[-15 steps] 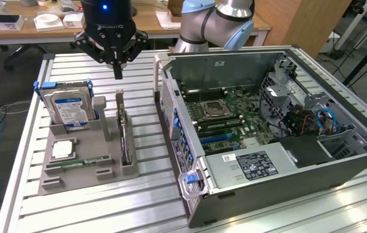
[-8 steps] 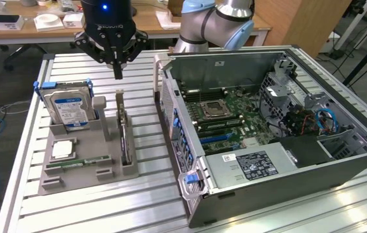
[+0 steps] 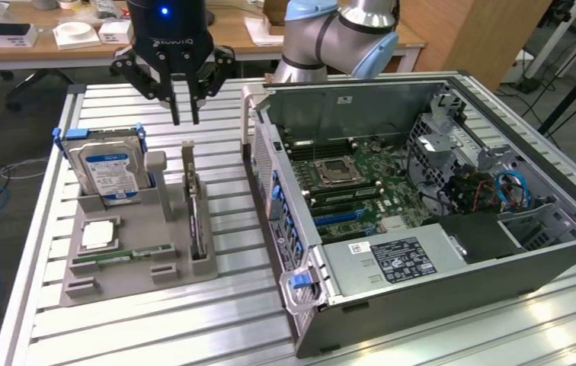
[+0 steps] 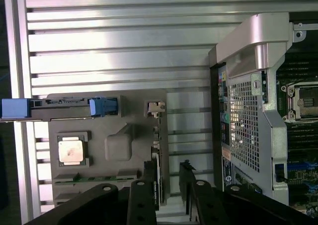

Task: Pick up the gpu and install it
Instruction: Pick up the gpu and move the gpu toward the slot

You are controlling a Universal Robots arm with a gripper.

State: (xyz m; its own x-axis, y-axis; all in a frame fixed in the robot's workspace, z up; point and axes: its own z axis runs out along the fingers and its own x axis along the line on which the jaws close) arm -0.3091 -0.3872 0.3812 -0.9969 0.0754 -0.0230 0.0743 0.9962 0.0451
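— Well, exterior view first: where is the claw?

— The gripper (image 3: pixel 185 118) hangs at about eleven o'clock in the frame, above the tray (image 3: pixel 164 229). Its fingers point down with a narrow gap between them and hold nothing. The gpu (image 3: pixel 196 217) stands on edge in the slot at the tray's three o'clock side, below the fingertips and apart from them.

— What else sits in that tray?

— A drive (image 3: pixel 110 171) stands upright at its eleven o'clock, a cpu (image 3: pixel 98 236) lies flat near eight, and a memory stick (image 3: pixel 126 255) lies near six. The case (image 3: pixel 420 316) lies open at three o'clock in the frame. Inside are the board (image 3: pixel 360 183), a labelled psu (image 3: pixel 390 259) and blue cables (image 3: pixel 512 191).

— And the wrist view?

— The gripper (image 4: pixel 167 163) looks straight down on the tray (image 4: pixel 134 106). The gpu (image 4: pixel 156 150) shows as a thin edge, seemingly closer to one finger (image 4: pixel 148 185) than to the other. The drive (image 4: pixel 64 107), cpu (image 4: pixel 70 150) and stick (image 4: pixel 99 177) each sit in their own pockets, with the case (image 4: pixel 243 120) beside the tray.

— So how would you do the grasp well?

— I'd centre the gap over the card's edge. I'd keep the fingers square to the card and come straight down. I'd grip the board mid-length, clear of the bracket. A skewed approach could jam the card in its slot.
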